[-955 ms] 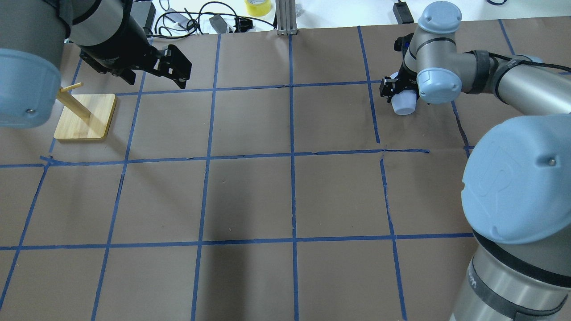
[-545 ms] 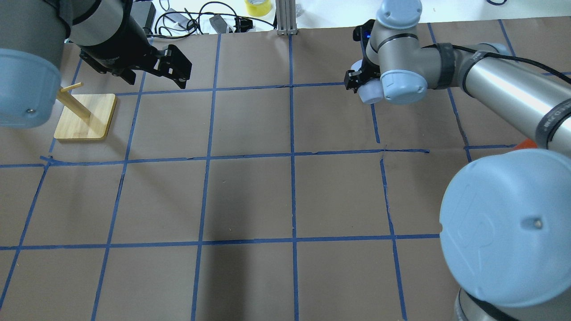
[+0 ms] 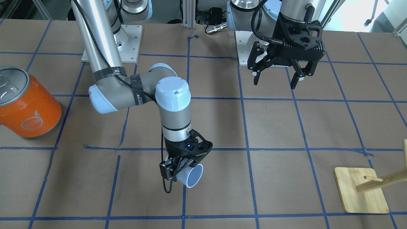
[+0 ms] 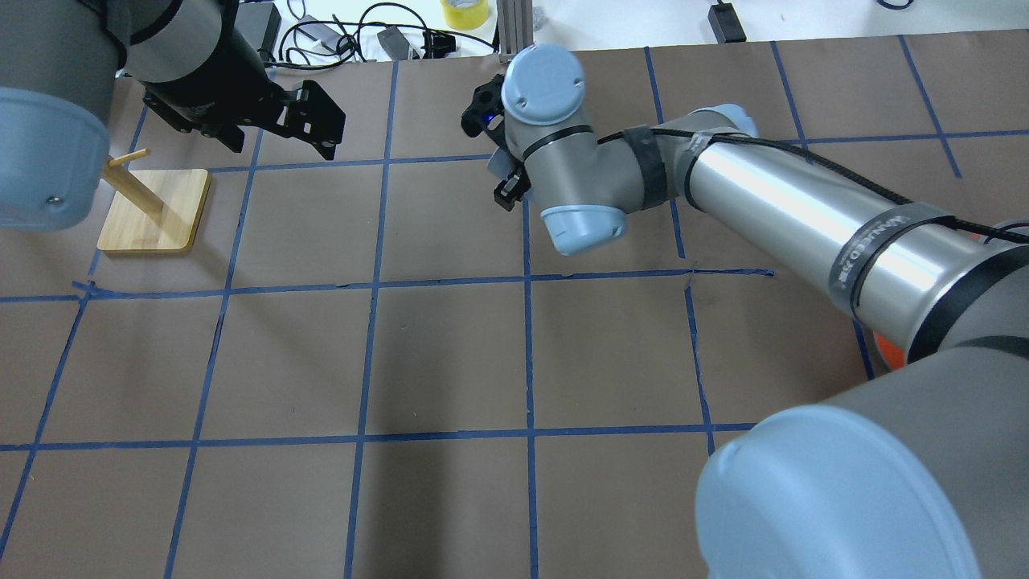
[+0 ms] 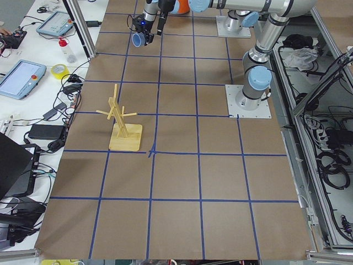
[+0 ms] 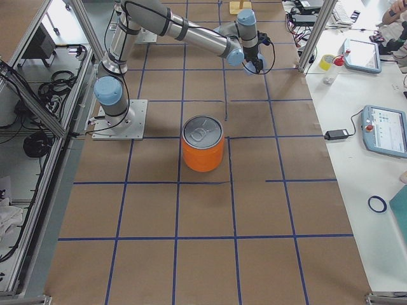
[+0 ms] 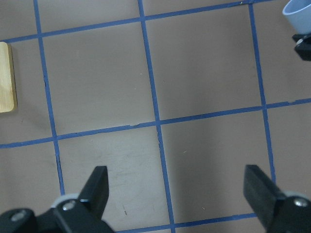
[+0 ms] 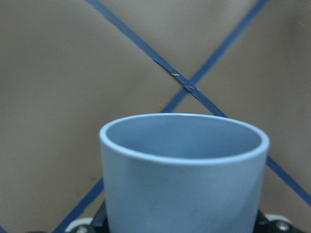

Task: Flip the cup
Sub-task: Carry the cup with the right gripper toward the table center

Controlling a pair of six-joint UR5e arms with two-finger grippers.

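The cup (image 3: pixel 192 177) is a small pale blue tumbler. My right gripper (image 3: pixel 177 170) is shut on it and holds it on its side above the table, its mouth towards the front camera. In the overhead view the gripper (image 4: pixel 504 178) is near the centre line at the far side, and only a sliver of the cup (image 4: pixel 497 165) shows. The right wrist view is filled by the cup's open rim (image 8: pixel 184 165). My left gripper (image 3: pixel 276 79) hangs open and empty at the far left (image 4: pixel 317 129). Its wrist view catches the cup (image 7: pixel 297 12) at the top right.
A large orange can (image 3: pixel 27 101) with a silver top stands on the robot's right side (image 6: pixel 203 145). A wooden peg stand (image 3: pixel 361 190) stands on the left side (image 4: pixel 153 211). Blue tape lines grid the brown table. Cables and yellow tape lie beyond the far edge.
My right arm has swept the cup leftwards along the far side, from the right to near the centre line. The left arm has not moved.
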